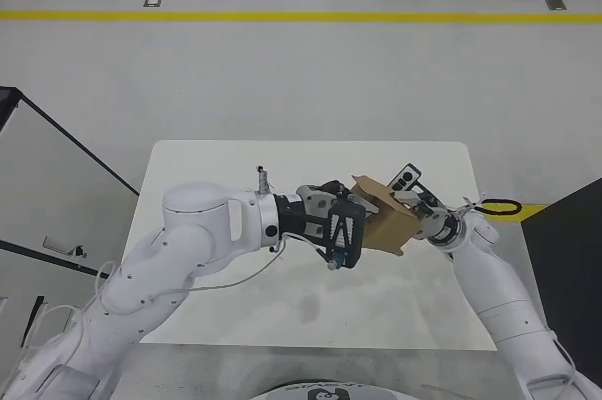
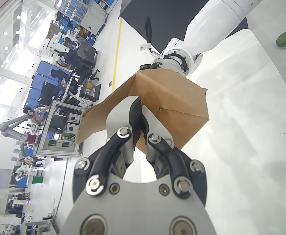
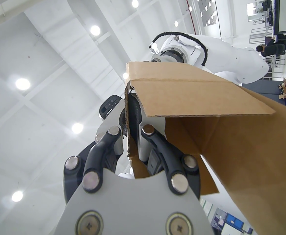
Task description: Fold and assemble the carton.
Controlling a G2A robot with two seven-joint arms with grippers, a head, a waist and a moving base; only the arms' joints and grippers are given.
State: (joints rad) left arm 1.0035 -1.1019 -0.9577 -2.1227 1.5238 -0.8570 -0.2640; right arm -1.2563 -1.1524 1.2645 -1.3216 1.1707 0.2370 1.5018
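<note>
1. The carton (image 1: 383,218), a brown cardboard box, hangs in the air between the two claws. It is above the right half of the white bench (image 1: 231,170) and does not rest on it.
2. The left claw (image 2: 139,110) is closed on the carton. Its two dark pads (image 2: 133,113) pinch the edge of one cardboard panel, and the rest of the box spreads out beyond the fingertips.
3. The right claw (image 3: 130,113) is also clamped on the carton. It holds a thin side wall, with one finger on the inner face and the other on the outer face.
4. From above, the claws meet the carton from opposite sides. The left arm reaches in across the middle of the bench, and the right arm comes up along the bench's right edge.
5. The carton is only partly shaped.
   - In the left wrist view two panels meet at a ridge, a crease runs across one face, and a loose flap juts out sideways.
   - In the right wrist view a flap is bent over the open end and the bare inside shows under it.
6. A black cable loop (image 1: 501,208) sticks out at the right arm's wrist, just past the bench's right edge.
7. A yellow line (image 1: 301,16) runs along the floor well beyond the far side of the bench.
8. A dark mat (image 1: 581,250) lies on the floor to the right of the bench.
</note>
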